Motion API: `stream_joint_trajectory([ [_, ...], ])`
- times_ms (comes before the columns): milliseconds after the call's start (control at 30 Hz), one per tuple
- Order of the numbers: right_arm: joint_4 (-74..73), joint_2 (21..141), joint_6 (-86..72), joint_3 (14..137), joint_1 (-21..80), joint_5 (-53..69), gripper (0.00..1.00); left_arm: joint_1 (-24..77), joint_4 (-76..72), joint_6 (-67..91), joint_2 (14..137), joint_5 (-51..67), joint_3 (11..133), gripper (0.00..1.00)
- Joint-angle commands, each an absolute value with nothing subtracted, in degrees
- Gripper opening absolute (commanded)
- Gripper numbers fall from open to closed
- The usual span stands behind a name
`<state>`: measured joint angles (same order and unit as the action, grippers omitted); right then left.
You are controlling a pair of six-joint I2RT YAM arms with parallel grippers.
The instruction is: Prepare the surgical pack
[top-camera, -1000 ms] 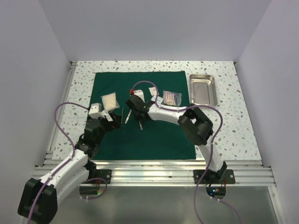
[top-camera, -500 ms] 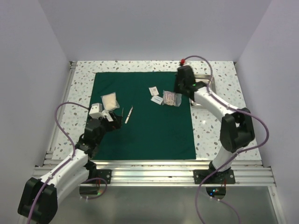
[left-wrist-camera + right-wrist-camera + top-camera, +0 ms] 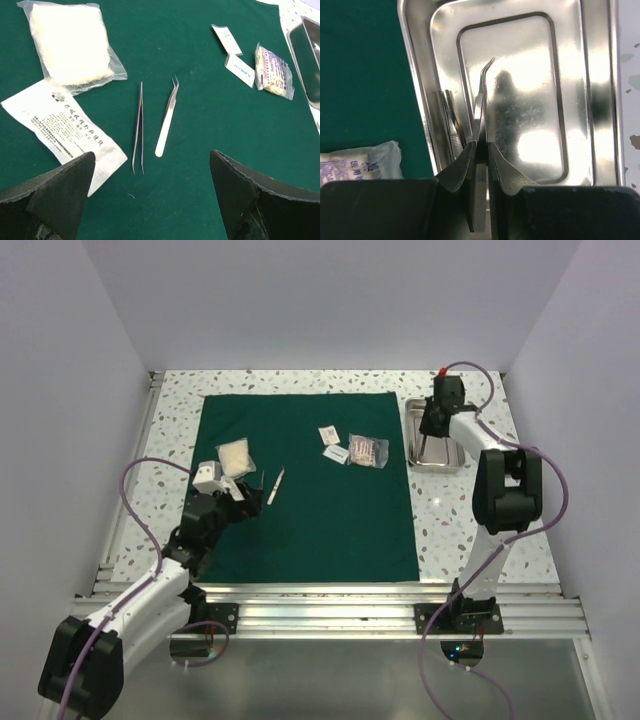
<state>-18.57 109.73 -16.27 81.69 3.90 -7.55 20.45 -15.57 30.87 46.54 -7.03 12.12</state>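
The surgical pack (image 3: 330, 530) lies as a flat, unfolded dark green sheet on the speckled table (image 3: 470, 510), covering most of its middle.

Left arm: the left gripper (image 3: 243, 498) hangs over the left part of the sheet, near the left edge. Its jaws stand wide apart and hold nothing. In the left wrist view the green fabric fills the area between and ahead of the fingers (image 3: 55, 192). The following lie on the fabric:
- a gauze packet (image 3: 70, 42);
- a printed paper packet (image 3: 62, 127) just beside it;
- dark tweezers (image 3: 138, 127) and silver tweezers (image 3: 167, 117), side by side and apart;
- two small sachets (image 3: 234, 54) and a bagged item (image 3: 272, 70) toward the right edge.

Right arm: the right gripper (image 3: 432, 425) is off the sheet, above the steel tray (image 3: 458, 445) that sits just beside the sheet's far right corner. Its jaws are closed on a pair of curved-tip forceps (image 3: 482, 95) pointing into the tray. Contact between the forceps tip and the tray floor cannot be determined. In the right wrist view the sheet lies to the left of the tray rim.
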Motion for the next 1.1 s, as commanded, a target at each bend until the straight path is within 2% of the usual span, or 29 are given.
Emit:
stream_joint_trajectory([
  [0, -20.5, 114.2, -14.1, 86.6, 4.3, -8.1, 0.13, 20.8, -18.4, 30.1, 47.0, -6.1, 14.3, 1.00],
  [167, -20.0, 117.7, -15.4, 86.5, 4.4, -9.9, 0.16, 20.8, -18.2, 30.1, 46.8, -6.1, 14.3, 1.00],
  [200, -20.0, 117.7, -15.7, 86.3, 4.3, -10.3, 0.19, 20.8, -18.3, 30.1, 46.8, -6.2, 14.2, 1.00],
  [233, -20.0, 117.1, -16.1, 86.0, 4.4, -10.2, 0.34, 20.8, -18.3, 30.1, 46.8, -6.1, 14.2, 1.00],
  [267, -20.0, 116.5, -17.0, 85.7, 4.4, -10.0, 0.38, 20.8, -18.4, 30.1, 46.9, -6.0, 14.2, 1.00],
  [333, -18.6, 112.5, -17.5, 83.8, 4.4, -10.4, 0.45, 20.8, -18.5, 30.1, 47.0, -6.0, 14.3, 1.00],
  [467, -19.0, 104.8, -19.2, 81.4, 5.4, -9.8, 0.50, 20.8, -18.5, 30.0, 46.9, -6.1, 14.2, 1.00],
  [633, -20.8, 96.9, -21.8, 77.5, 15.5, -12.3, 0.50, 20.8, -18.8, 30.1, 47.2, -6.0, 14.3, 1.00],
  [667, -21.0, 95.9, -24.8, 77.0, 17.5, -12.0, 0.47, 20.8, -18.8, 30.1, 47.3, -5.9, 14.3, 1.00],
  [767, -21.8, 95.6, -31.7, 75.7, 26.1, -15.5, 0.45, 20.8, -18.5, 30.2, 46.8, -6.1, 14.5, 1.00],
  [933, -21.8, 101.4, -37.8, 79.2, 40.5, -23.5, 0.47, 20.8, -19.2, 30.5, 41.2, -7.1, 12.0, 1.00],
  [1067, -26.4, 110.1, -43.2, 87.7, 46.0, -26.7, 0.50, 20.7, -17.6, 30.5, 42.1, -8.4, 13.1, 1.00],
])
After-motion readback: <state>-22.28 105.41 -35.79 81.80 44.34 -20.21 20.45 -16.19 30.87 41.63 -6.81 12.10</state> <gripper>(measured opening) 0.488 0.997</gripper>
